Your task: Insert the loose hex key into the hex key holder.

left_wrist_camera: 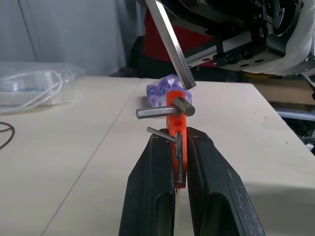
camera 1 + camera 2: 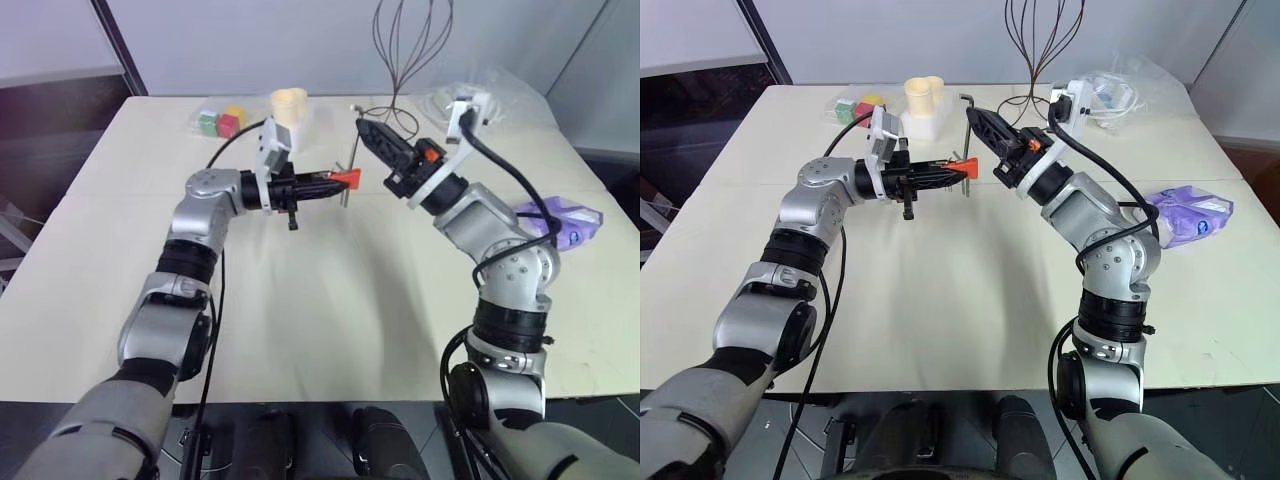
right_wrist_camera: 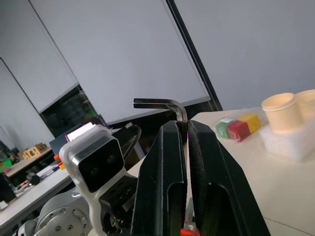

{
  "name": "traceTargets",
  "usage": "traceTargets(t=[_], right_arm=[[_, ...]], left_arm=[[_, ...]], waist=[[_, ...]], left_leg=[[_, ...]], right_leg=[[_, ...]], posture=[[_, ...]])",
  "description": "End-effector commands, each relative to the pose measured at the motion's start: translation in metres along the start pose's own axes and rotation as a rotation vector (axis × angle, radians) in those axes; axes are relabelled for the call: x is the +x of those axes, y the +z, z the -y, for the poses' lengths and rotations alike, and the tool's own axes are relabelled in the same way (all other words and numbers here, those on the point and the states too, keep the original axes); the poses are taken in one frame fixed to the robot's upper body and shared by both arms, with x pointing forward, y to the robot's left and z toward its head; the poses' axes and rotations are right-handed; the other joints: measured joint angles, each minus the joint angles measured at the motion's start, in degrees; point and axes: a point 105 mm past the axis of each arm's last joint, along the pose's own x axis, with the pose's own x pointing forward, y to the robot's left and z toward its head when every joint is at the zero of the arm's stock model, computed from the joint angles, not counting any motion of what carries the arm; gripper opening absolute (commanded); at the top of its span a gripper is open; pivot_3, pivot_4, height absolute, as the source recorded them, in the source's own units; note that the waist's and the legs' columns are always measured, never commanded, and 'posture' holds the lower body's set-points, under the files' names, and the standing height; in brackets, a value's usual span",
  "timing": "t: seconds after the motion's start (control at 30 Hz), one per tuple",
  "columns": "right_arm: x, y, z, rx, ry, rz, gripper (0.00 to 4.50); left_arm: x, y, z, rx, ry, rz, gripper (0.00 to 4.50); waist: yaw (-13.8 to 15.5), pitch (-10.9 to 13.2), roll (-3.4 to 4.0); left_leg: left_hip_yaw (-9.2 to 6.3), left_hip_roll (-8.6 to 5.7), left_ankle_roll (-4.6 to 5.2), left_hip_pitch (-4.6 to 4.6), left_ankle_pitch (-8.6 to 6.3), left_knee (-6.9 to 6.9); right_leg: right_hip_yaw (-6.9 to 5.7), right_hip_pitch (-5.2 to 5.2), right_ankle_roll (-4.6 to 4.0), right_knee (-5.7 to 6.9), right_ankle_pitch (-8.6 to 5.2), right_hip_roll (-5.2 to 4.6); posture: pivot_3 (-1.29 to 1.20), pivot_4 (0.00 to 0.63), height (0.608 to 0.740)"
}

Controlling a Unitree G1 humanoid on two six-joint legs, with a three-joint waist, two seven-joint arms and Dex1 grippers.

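Two robot arms meet in the air above a pale worktop point(image 2: 330, 300). The left hand point(image 2: 325, 185) points sideways toward the right arm, its two black fingers point(image 1: 152, 196) clamped shut on the hex key holder point(image 2: 346, 179), a small red-orange block that sticks out past the fingertips. In the left wrist view, short grey metal keys protrude from the block. The right hand point(image 2: 973, 117) reaches in from the other side, angled upward, its fingers pressed tight on the loose hex key point(image 2: 967, 150), a thin dark L-shaped rod. The rod hangs upright with its short bent leg at the top, above the fingertips, and its lower end right at the holder; the left wrist view shows that end meeting the top of the block. At the far edge of the worktop sit coloured cubes point(image 2: 221, 122), two cream cups point(image 2: 923, 97), a clear bag of white cable point(image 2: 1110, 92) and, to the right, a purple packet point(image 2: 1190, 215).
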Motion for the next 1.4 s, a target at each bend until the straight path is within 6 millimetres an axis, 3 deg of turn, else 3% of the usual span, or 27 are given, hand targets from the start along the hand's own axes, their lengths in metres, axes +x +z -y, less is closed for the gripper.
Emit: traceTargets(t=[0.03, 0.73, 1.4], right_arm=[[-0.001, 0.009, -0.01, -0.033, 0.048, 0.033, 0.02], [-0.003, 0.011, 0.0, -0.053, 0.021, 0.047, 0.02], [-0.005, -0.001, 0.003, -0.057, 0.015, 0.032, 0.02]], left_arm=[[0.001, 0.019, -0.001, 0.06, -0.011, 0.031, 0.0], [-0.003, 0.016, 0.004, 0.041, -0.026, 0.02, 0.0], [0.002, 0.027, 0.004, 0.026, -0.026, 0.069, 0.0]], waist=[[0.0, 0.0, 0.0], [-0.1, 0.0, 0.0], [0.0, 0.0, 0.0]], left_leg=[[0.0, 0.0, 0.0, 0.0, 0.0, 0.0], [0.0, 0.0, 0.0, 0.0, 0.0, 0.0], [0.01, 0.01, 0.0, 0.0, 0.0, 0.0]], right_leg=[[0.0, 0.0, 0.0, 0.0, 0.0, 0.0], [0.0, 0.0, 0.0, 0.0, 0.0, 0.0], [0.0, 0.0, 0.0, 0.0, 0.0, 0.01]], posture=[[0.0, 0.15, 0.74], [0.0, 0.15, 0.74], [0.0, 0.15, 0.74]])
